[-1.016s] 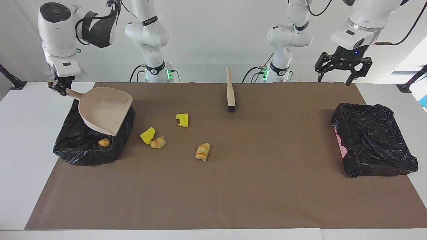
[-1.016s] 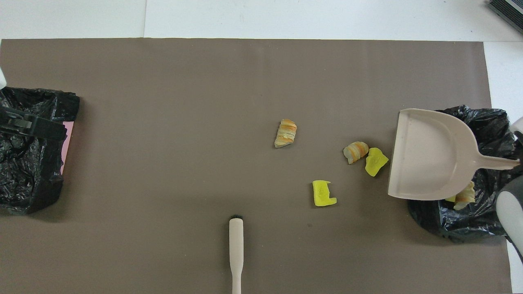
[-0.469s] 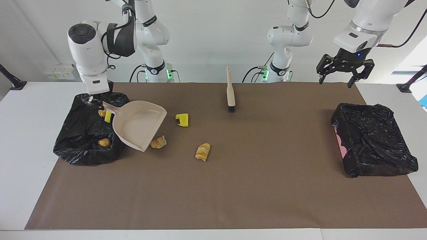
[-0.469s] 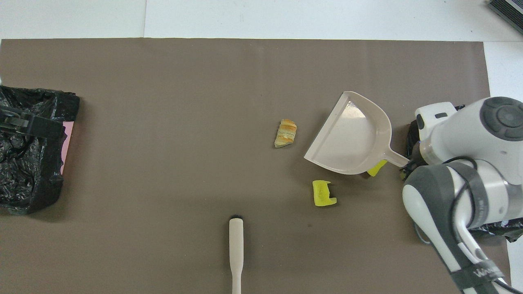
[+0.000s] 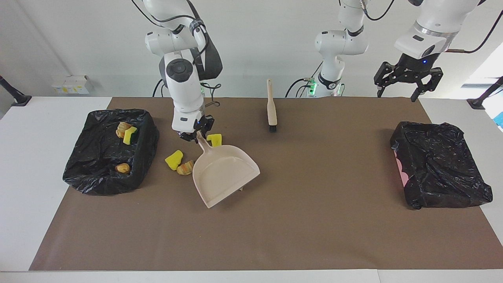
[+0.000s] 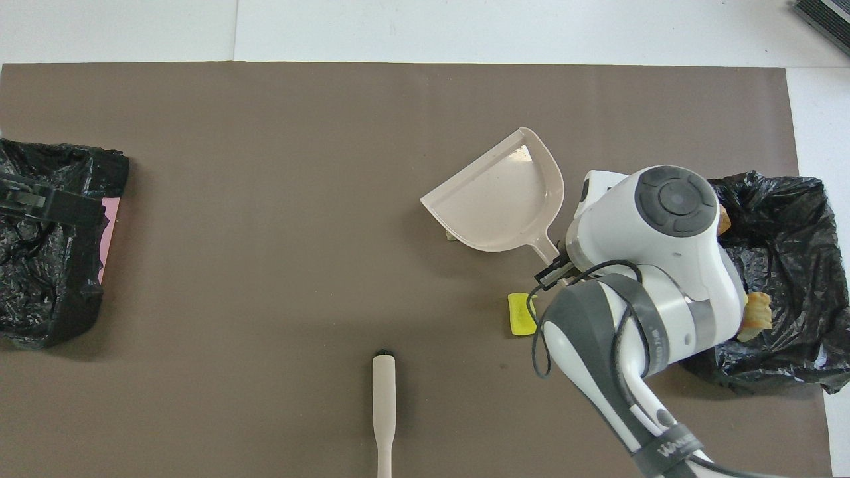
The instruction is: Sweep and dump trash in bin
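- Right gripper [image 5: 195, 133] clamped on dustpan [image 5: 224, 174] handle; pan over mid-mat [image 5: 275, 236].
- Left gripper [image 5: 406, 80] fingers apart, holding nothing, raised at its own end.
- Trash: three pieces in bin [image 5: 78, 173]; sponge chunks [image 5: 173, 160], [image 5: 215, 140] and croissant [image 5: 185, 168] on mat beside the pan.
- Brush [image 5: 271, 107] at mat's robot-side edge.

Brown mat [image 5: 275, 236] covers most of white counter [image 5: 23, 196]. Beige brush [image 5: 271, 108] lies on the mat near the robots' edge, bristles pointing away from them. Closed black-bagged box [image 5: 440, 171] sits at the left arm's end, pink showing at one side. Small white box with yellow labels [image 5: 70, 84] sits off the counter, at the right arm's end. Dark stand foot [image 5: 15, 98] at that corner.
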Motion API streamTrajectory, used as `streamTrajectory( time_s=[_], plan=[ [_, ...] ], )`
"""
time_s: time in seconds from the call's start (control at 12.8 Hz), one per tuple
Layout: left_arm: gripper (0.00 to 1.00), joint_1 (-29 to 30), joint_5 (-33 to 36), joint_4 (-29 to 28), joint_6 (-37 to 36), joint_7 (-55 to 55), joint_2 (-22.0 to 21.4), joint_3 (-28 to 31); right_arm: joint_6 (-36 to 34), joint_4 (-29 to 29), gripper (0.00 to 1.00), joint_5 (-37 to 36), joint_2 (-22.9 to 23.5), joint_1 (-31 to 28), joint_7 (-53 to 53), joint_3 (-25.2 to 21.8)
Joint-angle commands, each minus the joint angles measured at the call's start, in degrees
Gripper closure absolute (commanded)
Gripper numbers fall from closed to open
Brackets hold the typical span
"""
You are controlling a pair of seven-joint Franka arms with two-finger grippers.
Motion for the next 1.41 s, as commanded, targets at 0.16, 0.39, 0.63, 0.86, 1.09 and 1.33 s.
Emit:
streamTrajectory(
  time_s=[0.16,0.39,0.63,0.86,1.09,1.33],
  plan=[
    [0.00,0.7,-0.5,-1.0,-1.5,0.0,-1.4,0.0,0.2,10.2,1.00,5.8,7.4,7.5,19.6,-0.4],
    [0.00,0.7,-0.5,-1.7,-1.5,-0.1,-1.8,0.0,0.1,17.3,1.00,5.8,14.0,11.3,31.1,-0.3],
    [0.00,0.6,-0.5,-3.0,-1.3,0.0,-2.7,0.0,0.2,26.8,1.00,6.1,23.6,15.2,40.9,-0.3],
    [0.00,0.7,-0.5,-5.0,-1.1,0.4,-3.9,0.1,3.9,30.4,1.00,6.0,29.0,18.3,46.1,-0.3],
    [0.00,0.7,-0.5,-5.0,-1.1,0.4,-3.9,0.1,5.3,29.1,0.00,6.6,28.2,17.7,45.5,-0.4],
    [0.00,0.6,-0.5,-5.0,-0.5,-0.1,-3.8,0.1,2.3,25.9,0.00,6.6,22.9,17.1,45.3,-0.4]
  ],
)
